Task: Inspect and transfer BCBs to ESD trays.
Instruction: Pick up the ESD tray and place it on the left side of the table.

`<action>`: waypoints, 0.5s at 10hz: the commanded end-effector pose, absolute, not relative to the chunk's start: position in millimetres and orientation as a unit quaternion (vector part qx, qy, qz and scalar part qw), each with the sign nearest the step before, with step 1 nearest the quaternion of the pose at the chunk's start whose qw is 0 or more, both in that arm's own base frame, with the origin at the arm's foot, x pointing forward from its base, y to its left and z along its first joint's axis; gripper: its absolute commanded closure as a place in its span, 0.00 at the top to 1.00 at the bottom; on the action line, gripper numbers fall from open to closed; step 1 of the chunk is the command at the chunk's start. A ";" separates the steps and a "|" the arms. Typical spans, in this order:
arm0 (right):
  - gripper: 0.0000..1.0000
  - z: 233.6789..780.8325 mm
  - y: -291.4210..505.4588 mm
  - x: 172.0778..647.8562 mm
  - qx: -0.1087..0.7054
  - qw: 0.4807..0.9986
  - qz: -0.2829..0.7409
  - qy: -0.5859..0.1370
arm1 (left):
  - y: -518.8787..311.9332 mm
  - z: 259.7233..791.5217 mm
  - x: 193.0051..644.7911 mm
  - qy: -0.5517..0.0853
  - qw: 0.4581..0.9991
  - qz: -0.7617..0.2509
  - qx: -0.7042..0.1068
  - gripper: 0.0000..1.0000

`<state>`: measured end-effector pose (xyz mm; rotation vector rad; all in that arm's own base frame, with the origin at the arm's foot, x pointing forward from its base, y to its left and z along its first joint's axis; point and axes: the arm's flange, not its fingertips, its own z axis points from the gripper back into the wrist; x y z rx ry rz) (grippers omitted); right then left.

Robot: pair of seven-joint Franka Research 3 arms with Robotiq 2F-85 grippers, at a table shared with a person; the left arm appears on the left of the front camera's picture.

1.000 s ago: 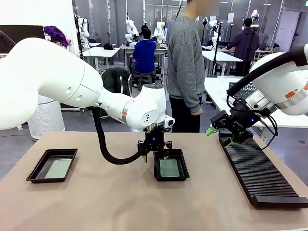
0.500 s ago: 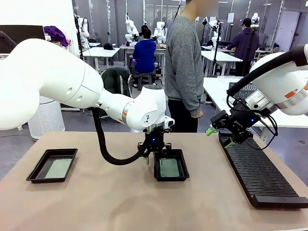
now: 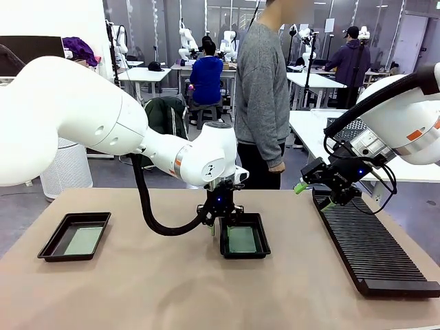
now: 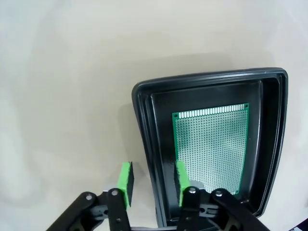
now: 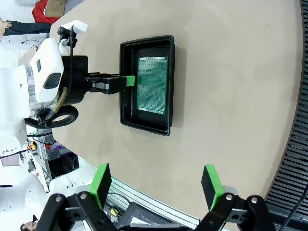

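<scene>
While the left pincer [image 4: 153, 180] straddles the centre ESD tray's [image 3: 244, 253] left wall, fingers apart, its BCB [image 4: 211, 143] lies flat inside; clamping off-centre could tip the tray and slide the board. The right pincer [image 5: 156, 182] hangs open.

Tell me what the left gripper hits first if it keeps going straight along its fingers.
Probably the side wall of the shallow black plastic tray: the left gripper straddles it, one green pad outside, one inside near the green circuit board. Depth is unclear.
</scene>
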<state>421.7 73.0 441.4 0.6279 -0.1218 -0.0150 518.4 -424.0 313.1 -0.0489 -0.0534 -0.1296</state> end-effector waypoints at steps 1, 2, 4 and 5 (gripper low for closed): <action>1.00 442.3 75.1 421.3 0.307 0.949 -0.017 -0.062 | -420.7 315.3 522.9 -0.034 0.997 -0.072 -0.024 0.39; 1.00 442.3 75.1 421.3 0.307 0.949 -0.017 -0.062 | -420.3 314.7 523.3 -0.035 0.996 -0.072 -0.027 0.29; 1.00 442.3 75.1 421.3 0.307 0.949 -0.017 -0.062 | -422.6 314.7 524.4 -0.029 0.996 -0.079 -0.038 0.20; 1.00 442.3 75.1 421.3 0.307 0.949 -0.017 -0.062 | -422.6 314.9 525.5 -0.030 0.996 -0.078 -0.036 0.21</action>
